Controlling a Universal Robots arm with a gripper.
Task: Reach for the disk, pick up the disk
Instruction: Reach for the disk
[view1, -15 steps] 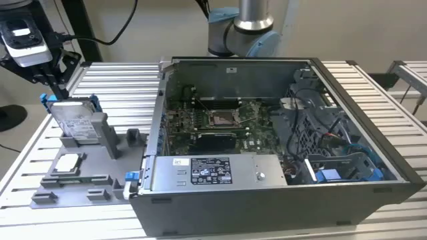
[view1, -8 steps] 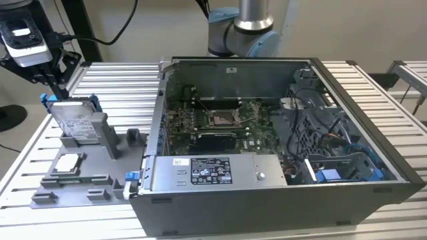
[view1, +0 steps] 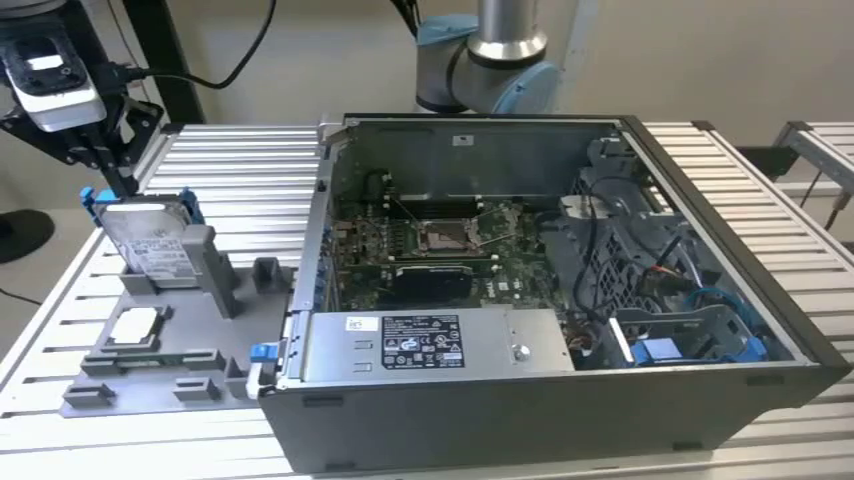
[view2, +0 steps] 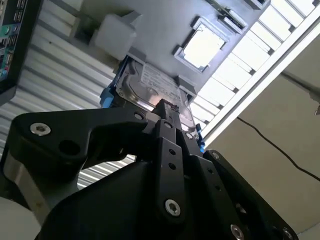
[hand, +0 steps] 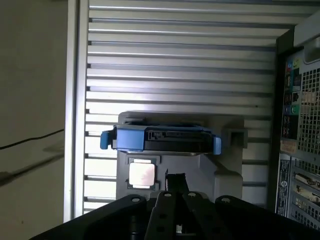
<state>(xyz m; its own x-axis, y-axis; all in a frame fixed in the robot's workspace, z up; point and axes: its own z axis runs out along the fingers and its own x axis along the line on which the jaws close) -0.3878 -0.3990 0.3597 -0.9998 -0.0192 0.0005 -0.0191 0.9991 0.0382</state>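
Observation:
The disk (view1: 147, 238) is a silver hard drive with a white label and a blue bracket. It stands leaning on its edge in a grey holder (view1: 200, 330) at the exterior view's left. My gripper (view1: 112, 170) hangs just above and behind the disk's top edge, apart from it. In the second wrist view the disk (view2: 155, 85) lies just past my gripper (view2: 166, 109), whose fingers meet at a point with nothing between them. In the first wrist view the disk (hand: 165, 140) shows edge-on beyond my gripper (hand: 175, 177).
A small square CPU chip (view1: 134, 328) lies flat in the holder in front of the disk. An open computer case (view1: 561, 400) stands close at the exterior view's right. Everything rests on a slatted metal table (view1: 240, 160).

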